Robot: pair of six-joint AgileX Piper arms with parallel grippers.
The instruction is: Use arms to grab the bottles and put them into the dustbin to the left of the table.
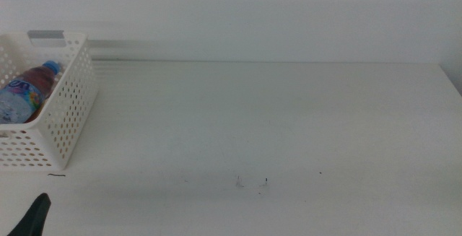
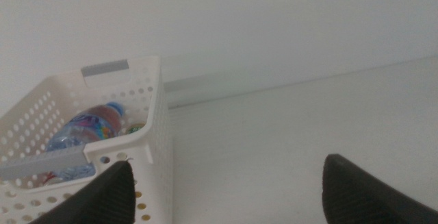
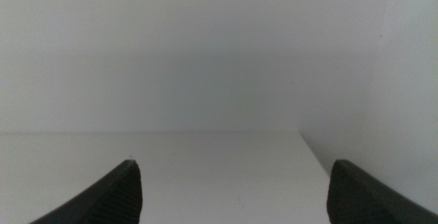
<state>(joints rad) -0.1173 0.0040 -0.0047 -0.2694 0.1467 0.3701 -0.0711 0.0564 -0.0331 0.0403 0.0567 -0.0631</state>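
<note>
White tabletop (image 1: pixel 289 120) fills the middle view, with the perforated dustbin (image 1: pixel 68 113) at its left edge holding the water bottle (image 1: pixel 29 90), and only a dark tip of the left gripper (image 1: pixel 32 218) near the front left corner. From the left wrist, that gripper (image 2: pixel 222 190) hangs with jaws wide apart and empty beside the dustbin's (image 2: pixel 157 135) near corner, the water bottle (image 2: pixel 85 131) lying inside. From the right wrist, the right gripper (image 3: pixel 233 193) is likewise spread and empty over bare tabletop (image 3: pixel 205 162) near its far corner.

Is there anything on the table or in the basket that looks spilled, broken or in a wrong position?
Nothing stands out. The white basket stands upright at the table's left side, with a clear blue-capped bottle lying inside. No spill shows, only tiny dark specks. The left gripper is open near the basket; the right gripper is open too.
</note>
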